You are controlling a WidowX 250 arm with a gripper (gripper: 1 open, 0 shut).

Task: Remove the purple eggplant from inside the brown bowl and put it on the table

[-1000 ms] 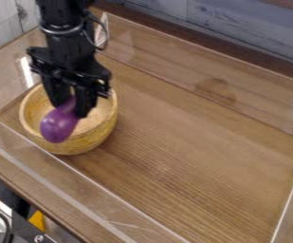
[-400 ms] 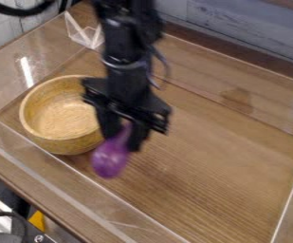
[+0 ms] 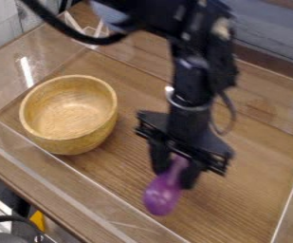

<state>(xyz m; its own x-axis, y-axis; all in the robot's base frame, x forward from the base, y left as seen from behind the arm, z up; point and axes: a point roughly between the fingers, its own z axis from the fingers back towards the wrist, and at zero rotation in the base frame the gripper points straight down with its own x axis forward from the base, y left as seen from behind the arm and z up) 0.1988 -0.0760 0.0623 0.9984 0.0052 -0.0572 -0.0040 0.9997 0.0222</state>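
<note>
My gripper (image 3: 182, 169) points down over the table (image 3: 256, 142), right of the brown bowl (image 3: 69, 114), and is shut on the upper end of the purple eggplant (image 3: 164, 194). The glossy eggplant hangs below the black fingers, its rounded end low over the wood near the front acrylic wall. Whether it touches the tabletop I cannot tell. Its stem tip is hidden in the fingers. The round tan bowl sits at the left with nothing inside.
Low clear acrylic walls (image 3: 60, 195) border the wood-grain tabletop on all sides. The black arm (image 3: 202, 57) reaches in from the top of the view. A grey plank wall stands behind the table.
The gripper has carried the eggplant out of the bowl and to the right across the table, sinking a little. The bowl stays in place, now empty.
</note>
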